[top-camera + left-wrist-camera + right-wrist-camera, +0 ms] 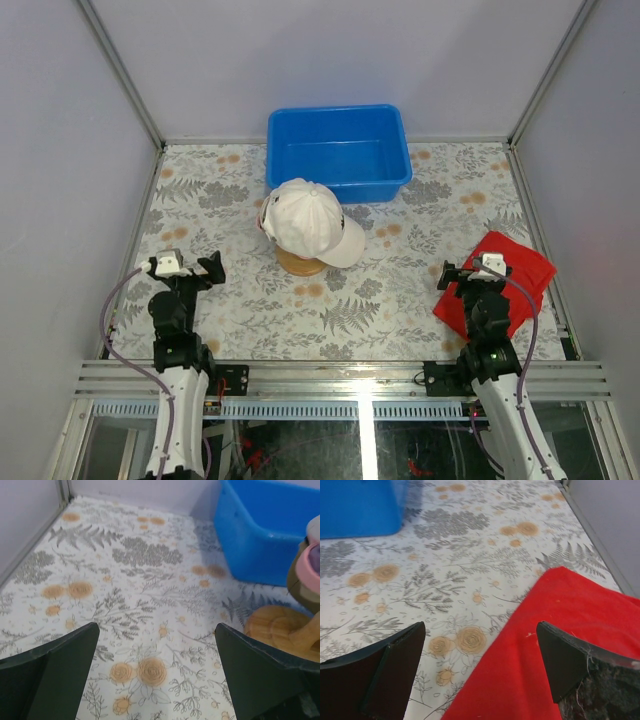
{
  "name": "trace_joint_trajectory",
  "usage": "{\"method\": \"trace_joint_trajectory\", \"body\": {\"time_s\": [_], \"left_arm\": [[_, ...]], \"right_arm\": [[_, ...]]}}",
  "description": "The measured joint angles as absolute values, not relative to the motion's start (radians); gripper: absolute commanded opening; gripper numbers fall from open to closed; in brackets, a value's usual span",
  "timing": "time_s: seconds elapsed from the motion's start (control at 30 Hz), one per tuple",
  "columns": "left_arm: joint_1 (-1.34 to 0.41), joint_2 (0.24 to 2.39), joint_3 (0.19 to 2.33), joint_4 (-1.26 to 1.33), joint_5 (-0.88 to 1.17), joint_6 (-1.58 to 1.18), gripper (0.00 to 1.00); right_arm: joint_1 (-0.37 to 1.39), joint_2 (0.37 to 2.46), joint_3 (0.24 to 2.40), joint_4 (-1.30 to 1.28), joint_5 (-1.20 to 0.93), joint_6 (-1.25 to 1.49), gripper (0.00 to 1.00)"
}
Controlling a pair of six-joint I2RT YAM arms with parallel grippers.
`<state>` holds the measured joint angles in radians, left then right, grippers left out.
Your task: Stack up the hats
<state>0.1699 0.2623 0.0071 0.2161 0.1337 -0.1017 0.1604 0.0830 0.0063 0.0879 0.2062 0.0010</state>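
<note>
A white cap [308,221] tops a stack of hats on a round wooden stand [300,264] in the middle of the table. The left wrist view shows the stack's edge with a pink cap [312,572] and a tan layer above the wooden stand [280,630]. The other caps are hidden under the white one. My left gripper [195,266] is open and empty, left of the stack, also shown in its wrist view [157,632]. My right gripper [468,270] is open and empty above the edge of the red cloth [500,280], shown too in its wrist view [482,630].
A blue bin [338,152] stands at the back, just behind the stack; it also shows in the left wrist view [265,530] and right wrist view [360,505]. The red cloth [560,655] lies flat at the right. Grey walls enclose the table.
</note>
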Motion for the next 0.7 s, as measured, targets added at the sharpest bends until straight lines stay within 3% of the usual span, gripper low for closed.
{"method": "trace_joint_trajectory", "body": {"time_s": [0.27, 0.47, 0.7], "left_arm": [[0.170, 0.197, 0.007, 0.215, 0.149, -0.099, 1.00], [0.170, 0.304, 0.007, 0.224, 0.133, -0.100, 1.00], [0.170, 0.279, 0.007, 0.229, 0.132, -0.100, 1.00]], "right_arm": [[0.160, 0.231, 0.006, 0.126, 0.199, 0.000, 0.99], [0.160, 0.217, 0.006, 0.140, 0.225, 0.008, 0.99], [0.160, 0.203, 0.006, 0.142, 0.208, 0.001, 0.99]]}}
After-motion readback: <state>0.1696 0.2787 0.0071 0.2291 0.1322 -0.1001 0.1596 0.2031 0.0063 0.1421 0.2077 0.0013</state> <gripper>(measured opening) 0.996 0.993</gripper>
